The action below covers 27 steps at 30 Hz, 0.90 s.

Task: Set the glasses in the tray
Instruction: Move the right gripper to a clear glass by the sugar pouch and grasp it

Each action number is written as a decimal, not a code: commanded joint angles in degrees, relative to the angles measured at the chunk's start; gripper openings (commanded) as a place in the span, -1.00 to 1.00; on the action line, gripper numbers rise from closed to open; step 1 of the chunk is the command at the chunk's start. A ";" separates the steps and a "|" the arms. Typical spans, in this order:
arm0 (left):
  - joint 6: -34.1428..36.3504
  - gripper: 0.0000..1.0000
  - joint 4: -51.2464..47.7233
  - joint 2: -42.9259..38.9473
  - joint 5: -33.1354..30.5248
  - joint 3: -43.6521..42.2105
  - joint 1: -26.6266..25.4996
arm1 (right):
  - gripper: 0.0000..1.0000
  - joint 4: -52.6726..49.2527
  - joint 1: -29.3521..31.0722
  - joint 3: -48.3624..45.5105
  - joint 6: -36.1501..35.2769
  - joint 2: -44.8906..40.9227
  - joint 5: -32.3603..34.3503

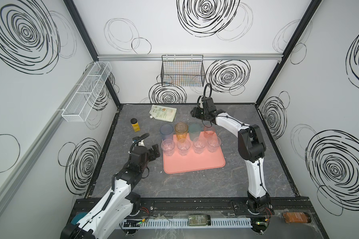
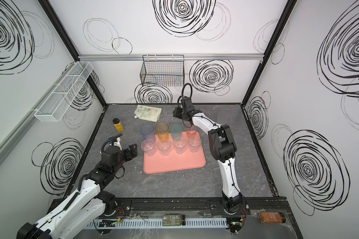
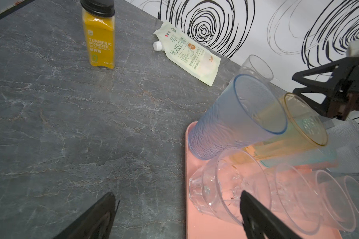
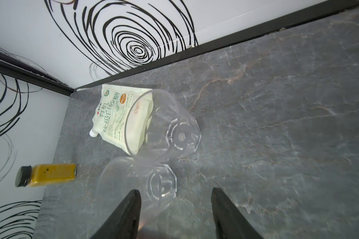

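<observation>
My left jaws are nearest. They are wide open and hold nothing. They hang over the tabletop [image 1: 195, 186] at the 9 o'clock side of the tray [image 1: 195, 163], just beside its rim. In the left wrist view the end clear glass [image 3: 222, 186] stands on the tray right by one jaw tip. It is not between the two tips.

A bit farther, a row of short clear glasses [image 1: 199, 144] stands upright across the tray, four in all. The end one is at the 9 o'clock end.

Behind them, along the tray's far edge, stand four tall ones. From 9 o'clock to 3 o'clock they are the blue glass [image 1: 166, 132], the amber glass [image 1: 181, 131], the teal glass [image 1: 194, 131] and the pink glass [image 1: 209, 132]. The left wrist view shows the blue one on the tray's corner.

Farther still, at 12 o'clock from the tray, are my right jaws. They are partly open and hold nothing. Two more glasses stand off the tray here, on the tabletop. The near clear glass [image 4: 145, 182] sits under the jaws, close to one tip and apart from the other. I cannot tell if that tip touches it. The far clear glass [image 4: 172, 128] stands just past it.

A white pouch [image 1: 163, 112] lies flat at 9 o'clock of these two. A yellow bottle [image 1: 135, 125] stands at 10 o'clock from the tray.
</observation>
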 commanded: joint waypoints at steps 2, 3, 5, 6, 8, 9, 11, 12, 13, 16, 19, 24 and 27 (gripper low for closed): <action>-1.57 0.91 4.36 1.22 -0.51 -1.01 -0.40 | 0.18 0.58 0.01 10.36 1.03 7.87 0.82; -1.57 0.92 4.41 1.31 -0.40 -0.98 -0.36 | 0.18 -0.23 0.07 13.24 0.87 9.94 0.87; -1.60 0.92 4.45 1.38 -0.42 -1.06 -0.49 | 0.18 -2.10 0.15 19.71 0.59 14.81 0.66; -1.59 0.91 4.68 1.41 -0.31 -1.25 -0.48 | 0.17 -2.59 0.14 22.12 0.53 16.50 0.53; -1.72 0.92 4.90 1.38 -0.24 -1.48 -0.48 | 0.16 -4.24 0.19 27.21 0.40 20.06 0.65; -1.74 0.91 4.91 1.46 -0.30 -1.50 -0.45 | 0.15 -4.97 0.22 28.78 0.28 21.17 0.87; -1.78 0.91 5.07 1.50 -0.31 -1.59 -0.50 | 0.11 -6.51 0.11 30.44 -0.07 22.35 1.73; -1.68 0.92 5.16 1.61 -0.31 -1.46 -0.45 | 0.08 -7.34 0.16 30.39 -0.30 22.29 2.24; -1.67 0.92 5.16 1.71 -0.33 -1.41 -0.35 | 0.03 -8.40 0.16 30.32 -0.82 21.94 2.92; -1.62 0.92 5.44 1.85 -0.16 -1.33 -0.23 | -0.08 -9.18 0.29 27.98 -2.49 19.75 3.96; -1.63 0.92 5.28 1.66 -0.05 -1.22 -0.01 | -0.28 -7.56 -0.01 23.13 -3.31 16.50 3.38; -1.76 0.92 4.14 -0.05 -0.55 -1.40 -0.27 | -0.67 -7.42 -0.54 18.04 -4.39 12.91 3.47; -1.69 0.92 2.74 -1.80 -1.17 -0.81 -0.58 | -0.76 -7.80 -0.95 16.46 -5.31 10.46 2.29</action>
